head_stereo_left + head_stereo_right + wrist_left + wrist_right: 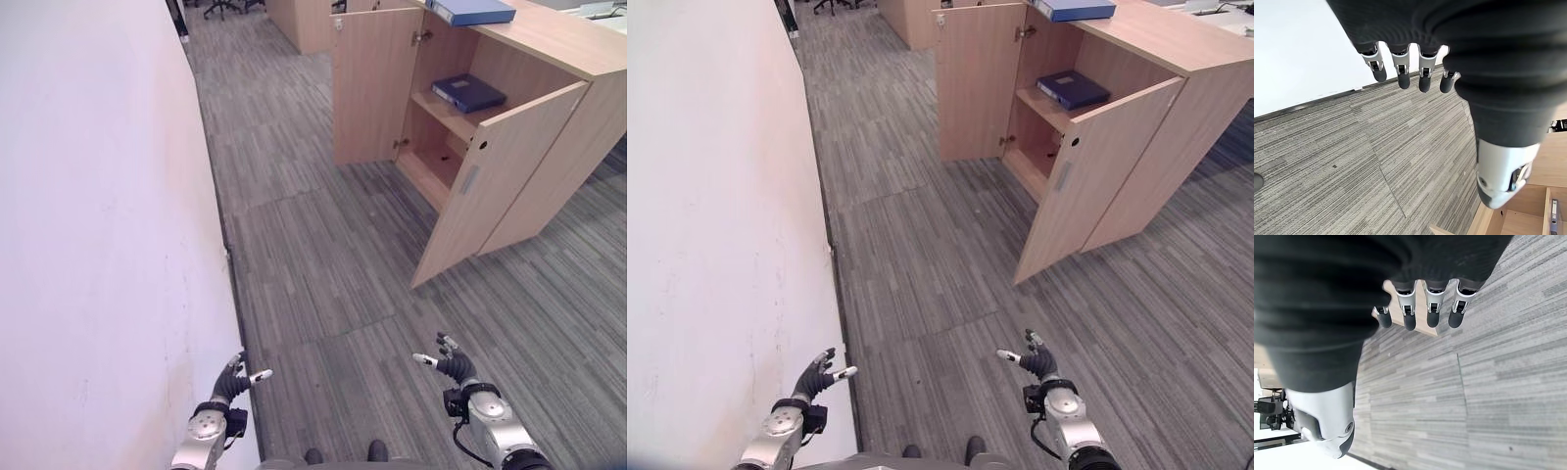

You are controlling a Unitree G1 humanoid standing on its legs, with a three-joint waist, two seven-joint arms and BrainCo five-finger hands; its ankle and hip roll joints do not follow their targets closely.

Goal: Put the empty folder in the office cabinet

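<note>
A wooden office cabinet (pixel 549 127) stands at the upper right with both doors swung open. One dark blue folder (pixel 469 93) lies flat on its inner shelf. A second blue folder (pixel 472 11) lies on the cabinet top. My left hand (pixel 233 380) hangs low at the bottom left, close to the white wall, fingers relaxed and holding nothing. My right hand (pixel 452 364) hangs at the bottom right over the carpet, also open and empty. Both hands are far from the cabinet.
A long white wall (pixel 98 235) runs along the whole left side. The cabinet's near open door (pixel 495 176) juts out into the grey carpet floor (pixel 323 264). More wooden furniture (pixel 304 20) and office chairs stand far back.
</note>
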